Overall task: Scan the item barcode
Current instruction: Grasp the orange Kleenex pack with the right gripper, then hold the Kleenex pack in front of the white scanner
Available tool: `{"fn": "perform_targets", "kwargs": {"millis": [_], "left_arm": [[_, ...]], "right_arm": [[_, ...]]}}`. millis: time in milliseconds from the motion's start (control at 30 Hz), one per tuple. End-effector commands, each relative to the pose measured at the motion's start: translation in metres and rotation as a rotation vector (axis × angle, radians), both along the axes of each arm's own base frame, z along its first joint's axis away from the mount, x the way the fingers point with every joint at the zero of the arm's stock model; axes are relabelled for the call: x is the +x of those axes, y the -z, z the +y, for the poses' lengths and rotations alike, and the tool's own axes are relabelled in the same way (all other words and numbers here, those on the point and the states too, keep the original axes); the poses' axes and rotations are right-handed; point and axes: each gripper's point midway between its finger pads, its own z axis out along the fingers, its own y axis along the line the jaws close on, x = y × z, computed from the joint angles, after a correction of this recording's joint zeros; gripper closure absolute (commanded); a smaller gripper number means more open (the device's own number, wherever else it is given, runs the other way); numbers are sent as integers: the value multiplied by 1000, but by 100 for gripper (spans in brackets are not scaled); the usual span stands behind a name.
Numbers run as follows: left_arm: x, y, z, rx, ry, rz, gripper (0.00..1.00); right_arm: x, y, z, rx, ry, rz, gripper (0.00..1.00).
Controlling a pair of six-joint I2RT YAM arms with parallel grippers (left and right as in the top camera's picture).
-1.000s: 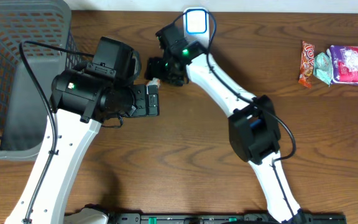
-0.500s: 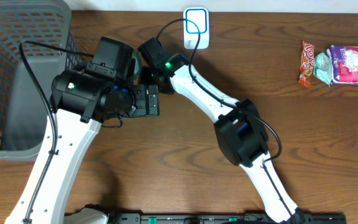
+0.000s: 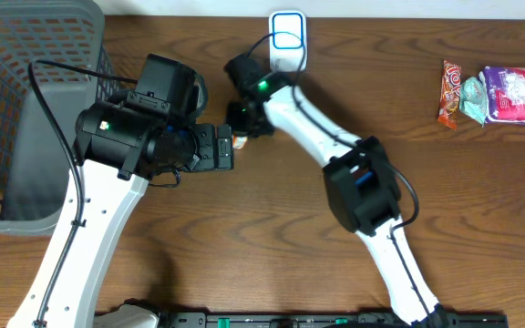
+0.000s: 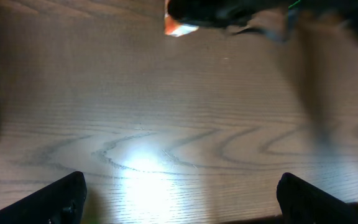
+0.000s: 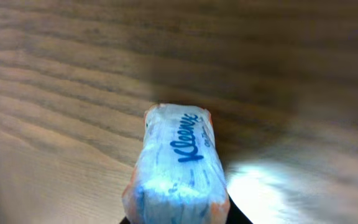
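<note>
The item is a small Kleenex tissue pack (image 5: 178,165), pale blue with orange corners. It shows at the lower middle of the right wrist view and sticks out forward over the wooden table. My right gripper (image 5: 178,219) is shut on its near end, and only dark slivers of the fingers show under it. In the overhead view the right gripper (image 3: 244,128) sits just right of the left gripper (image 3: 224,146), and an orange corner of the pack (image 3: 239,141) peeks out. My left gripper (image 4: 182,199) is open over bare wood. The pack's corner (image 4: 179,26) shows at the top of the left wrist view.
A white scanner-like device (image 3: 288,36) stands at the table's far edge, just behind the right gripper. A grey mesh basket (image 3: 25,55) fills the far left. Snack packets (image 3: 451,91) and a purple pack (image 3: 513,94) lie at the far right.
The right gripper swung left toward the left gripper, closed on the tissue pack, then shifted slightly back to the right. The left arm has stayed still.
</note>
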Motion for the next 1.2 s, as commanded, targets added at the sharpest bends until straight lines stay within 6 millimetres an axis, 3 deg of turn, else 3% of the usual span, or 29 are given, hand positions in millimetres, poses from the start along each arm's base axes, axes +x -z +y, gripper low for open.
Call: {"fn": "perform_targets", "kwargs": {"millis": [0, 133, 300, 567, 800, 933, 1167], "left_arm": [[0, -2, 0, -4, 4, -3, 2], [0, -2, 0, -4, 4, -3, 2], [0, -2, 0, -4, 4, -3, 2], [0, -2, 0, -4, 4, -3, 2], [0, -2, 0, -4, 4, -3, 2], [0, -2, 0, -4, 4, -3, 2], [0, -2, 0, -4, 4, -3, 2]], "right_arm": [[7, -70, -6, 255, -238, -77, 94], [7, -107, -31, 530, -347, -63, 90], [12, -150, -83, 843, -366, -71, 99], [1, -156, -141, 891, -214, 60, 99], [-24, -166, -153, 922, -195, 147, 99], [-23, -171, -151, 949, -117, 228, 99], [-16, -188, -148, 1052, -84, 216, 99]]}}
